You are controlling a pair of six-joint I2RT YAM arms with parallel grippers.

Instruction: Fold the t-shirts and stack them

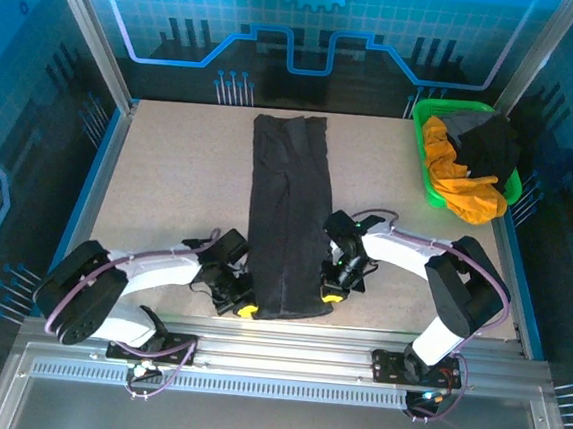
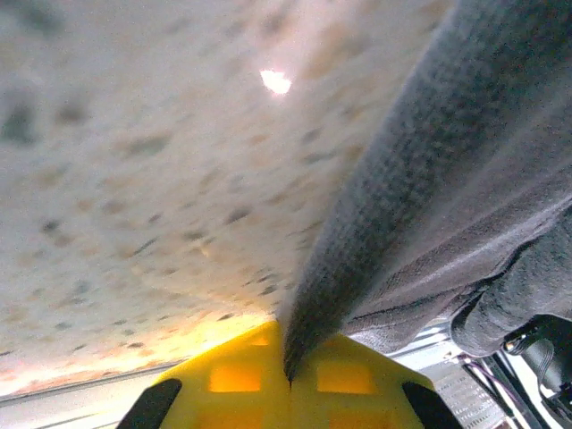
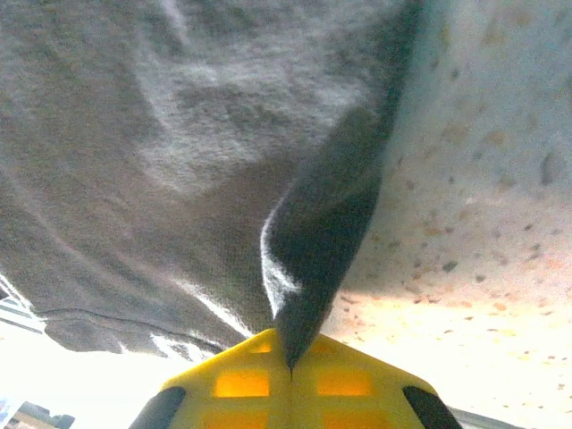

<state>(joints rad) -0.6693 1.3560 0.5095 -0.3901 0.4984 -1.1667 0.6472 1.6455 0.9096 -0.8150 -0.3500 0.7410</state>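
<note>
T-shirt (image 1: 286, 215) near corners clenched in my left jaws & right jaws; thin bite, uneven lift could slip one.

The desk (image 1: 169, 184) lies open left of the long charcoal t-shirt (image 1: 286, 215), and right of it as far as the green basket (image 1: 418, 136) blocking the far right corner. The left claw (image 1: 246, 309) and right claw (image 1: 329, 297) crowd the shirt's near end from either side.
</note>
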